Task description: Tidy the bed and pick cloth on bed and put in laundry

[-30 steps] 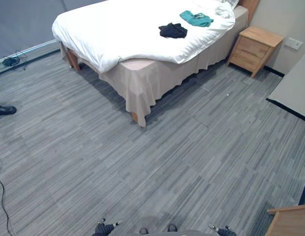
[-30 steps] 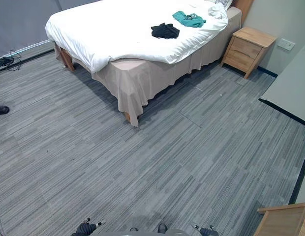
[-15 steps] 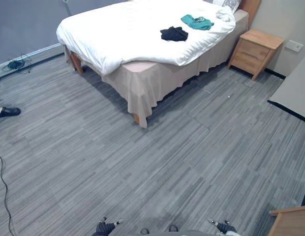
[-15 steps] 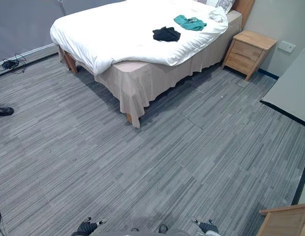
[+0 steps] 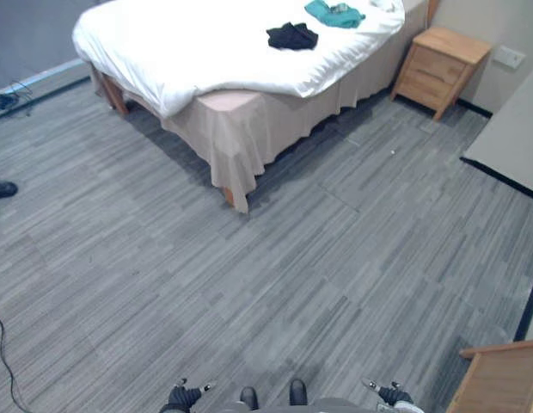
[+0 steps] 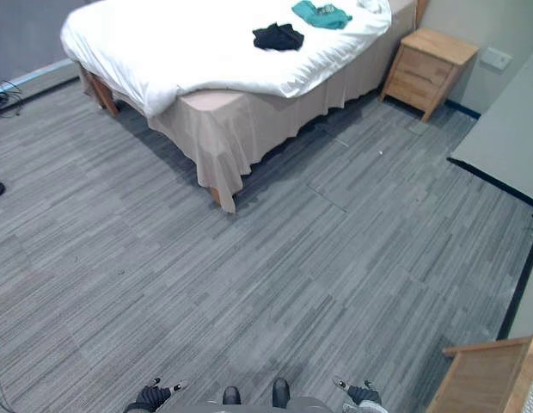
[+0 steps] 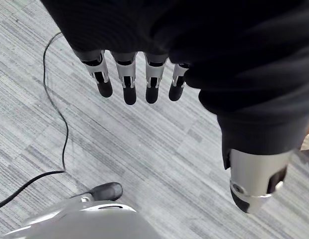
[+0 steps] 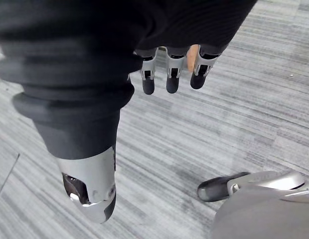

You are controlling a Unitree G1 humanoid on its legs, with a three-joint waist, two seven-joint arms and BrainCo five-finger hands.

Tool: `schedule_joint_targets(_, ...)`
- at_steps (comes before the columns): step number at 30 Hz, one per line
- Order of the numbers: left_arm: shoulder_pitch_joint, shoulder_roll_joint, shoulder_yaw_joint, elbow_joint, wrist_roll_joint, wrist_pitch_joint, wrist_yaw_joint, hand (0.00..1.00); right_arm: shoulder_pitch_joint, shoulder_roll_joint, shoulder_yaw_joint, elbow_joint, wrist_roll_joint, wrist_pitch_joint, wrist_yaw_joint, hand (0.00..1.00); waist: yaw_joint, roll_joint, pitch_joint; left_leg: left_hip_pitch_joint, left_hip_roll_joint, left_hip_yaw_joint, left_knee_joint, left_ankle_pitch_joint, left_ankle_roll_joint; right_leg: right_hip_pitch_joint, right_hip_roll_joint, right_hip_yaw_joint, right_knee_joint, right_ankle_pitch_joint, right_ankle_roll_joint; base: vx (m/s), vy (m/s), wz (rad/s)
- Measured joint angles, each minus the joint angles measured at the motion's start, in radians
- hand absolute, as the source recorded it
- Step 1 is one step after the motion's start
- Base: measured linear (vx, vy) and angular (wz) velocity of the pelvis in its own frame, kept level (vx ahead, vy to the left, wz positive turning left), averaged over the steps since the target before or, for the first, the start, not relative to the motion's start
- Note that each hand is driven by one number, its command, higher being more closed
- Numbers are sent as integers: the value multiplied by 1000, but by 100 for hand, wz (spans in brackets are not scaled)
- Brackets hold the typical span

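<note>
A bed (image 5: 249, 120) with a white duvet and a beige skirt stands at the far side of the room. On the duvet lie a black cloth (image 5: 291, 35) and, further back, a teal cloth (image 5: 333, 12). A crumpled white pillow (image 5: 389, 4) sits at the head end. My left hand (image 7: 144, 74) hangs over the grey floor with its fingers straight and holds nothing. My right hand (image 8: 169, 69) also hangs over the floor, fingers relaxed and empty. Both hands are far from the bed.
A wooden nightstand (image 5: 440, 69) stands to the right of the bed. A grey surface (image 5: 511, 142) runs along the right edge, and a wooden box corner (image 5: 499, 379) sits at the lower right. A person's dark shoe (image 5: 2, 188) rests at the far left.
The whole picture has shifted, so the camera moved: the bed and nightstand now sit higher and further left in view. The cloths lie as before on the duvet.
</note>
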Motion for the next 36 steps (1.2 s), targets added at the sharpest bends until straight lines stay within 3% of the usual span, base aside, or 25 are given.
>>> schedule_joint_targets(2,-14,7,-2,0,-3,2,-1,0,-2,-2,-4,-22,0,0,3,0,0,0,26,23,2,3,34,-60,10,-138,-23,-58,323,-36,79,35,-34,-22)
schedule_joint_targets(3,-20,14,-4,4,-4,3,0,0,1,0,-12,-29,0,1,4,0,-15,-5,34,31,1,-2,64,-86,13,-214,-68,-114,503,-46,73,77,-19,13)
schedule_joint_targets(5,-25,14,-4,6,-7,4,0,0,20,1,-32,-22,1,11,3,0,-27,-6,44,77,6,-14,72,-110,18,-268,-144,-176,595,-79,25,228,9,24)
schedule_joint_targets(7,-42,9,0,19,-8,5,0,0,33,5,-45,-12,6,18,1,0,-36,5,55,107,34,-27,84,-133,1,-295,-179,-207,462,-79,9,338,-50,25)
schedule_joint_targets(9,-67,0,0,20,-8,5,0,0,29,-1,-46,-12,10,19,0,0,-55,24,72,121,79,-43,82,-151,-31,-311,-176,-208,173,10,14,476,-191,34)
schedule_joint_targets(10,-87,-5,0,20,-6,2,0,0,30,1,-52,-7,10,19,0,0,-68,18,83,146,95,-52,64,-162,-49,-321,-188,-199,-54,124,37,424,-193,32)
schedule_joint_targets(12,-106,-10,2,38,-1,0,-1,0,27,11,-59,5,10,20,0,0,-88,-8,99,200,98,-51,45,-187,-64,-345,-220,-179,-117,195,49,574,-310,26)
schedule_joint_targets(13,-115,-24,13,41,3,-1,-2,0,23,8,-72,5,9,20,1,0,-87,4,109,233,114,-44,47,-187,-59,-354,-207,-184,-57,269,36,731,-370,-9)
schedule_joint_targets(14,-115,-48,29,41,7,-4,-3,0,20,10,-93,4,9,18,2,0,-82,26,113,250,135,-23,62,-159,-66,-376,-181,-185,15,282,18,622,-318,-43)
schedule_joint_targets(16,-104,-76,46,38,13,-4,-3,0,14,6,-144,-9,8,17,3,0,-83,49,116,211,180,-13,241,-101,-90,-376,-142,-197,105,245,-65,585,-374,-45)
schedule_joint_targets(17,-103,-88,60,30,13,-4,-3,0,12,9,-151,-19,8,21,2,0,-84,65,119,119,227,-32,475,-23,-91,-332,-109,-206,102,200,-90,578,-397,-41)
schedule_joint_targets(18,-100,-91,64,9,12,-3,-3,0,13,13,-140,-24,8,23,1,0,-81,69,121,8,268,-74,728,115,-100,-268,-71,-198,74,170,-115,732,-428,-43)
schedule_joint_targets(20,-98,-90,68,-33,5,-6,-1,0,8,5,-90,-37,7,22,-1,0,-65,68,135,-118,306,-101,1066,103,-118,-136,-14,-181,7,145,-137,682,-320,-50)
schedule_joint_targets(21,-100,-89,68,-60,-11,-12,1,0,7,3,-56,-47,6,21,-3,0,-48,53,145,-187,309,-85,1174,69,-123,-44,4,-162,-35,133,-161,571,-246,-47)
schedule_joint_targets(23,-101,-86,68,-104,-31,-25,4,0,2,-6,-18,-60,-3,20,-8,0,-19,32,151,-273,291,-35,1173,19,-103,75,8,-132,-111,115,-166,593,-225,-32)
schedule_joint_targets(25,-102,-84,79,-125,-53,-32,5,0,-41,-20,8,-53,-4,18,-8,0,2,26,151,-346,244,17,1010,-44,-113,151,0,-100,-166,110,-159,521,-130,-47)
schedule_joint_targets(27,-109,-88,79,-130,-68,-42,9,0,-101,-26,8,-31,-16,16,-4,0,27,17,156,-370,171,122,651,-63,-108,231,-30,-84,-226,86,-126,562,-17,-51)
schedule_joint_targets(28,-108,-94,73,-126,-67,-42,10,0,-101,-34,9,-35,-23,13,-4,0,27,22,153,-361,144,189,513,-47,-99,273,-41,-89,-254,71,-110,522,35,-7)
schedule_joint_targets(30,-105,-102,63,-110,-67,-41,10,0,-87,-42,10,-37,-40,12,-3,0,27,42,140,-343,112,383,304,40,-17,348,-43,-115,-276,19,-100,579,101,30)
schedule_joint_targets(31,-94,-106,63,-108,-66,-41,8,0,-67,-46,14,-36,-45,15,-3,0,29,58,130,-333,99,471,268,94,68,394,-29,-138,-270,-21,-80,630,146,48)
schedule_joint_targets(32,-79,-107,64,-108,-67,-42,4,0,-45,-49,26,-34,-53,17,-3,0,29,69,116,-318,82,492,259,96,234,415,-13,-157,-232,-66,-56,533,141,69)
schedule_joint_targets(33,-86,-94,64,-102,-65,-40,1,0,-42,-33,33,-23,-62,18,-3,0,23,34,105,-308,42,481,268,87,226,415,-42,-175,-174,-99,-43,666,159,113)
schedule_joint_targets(34,-82,-88,54,-87,-64,-40,-2,0,-24,-31,46,-11,-81,20,0,0,22,11,78,-274,-17,399,206,64,236,330,-78,-234,72,-121,11,658,165,128)
schedule_joint_targets(35,-83,-83,48,-81,-64,-39,-2,0,-24,-31,47,-6,-84,20,1,0,21,8,77,-250,-35,362,186,65,229,274,-95,-253,214,-107,58,752,194,172)
schedule_joint_targets(36,-84,-72,29,-65,-62,-31,-2,0,-28,-32,50,7,-97,20,2,0,9,4,77,-216,-60,280,171,55,204,173,-126,-235,480,-77,126,612,116,190)
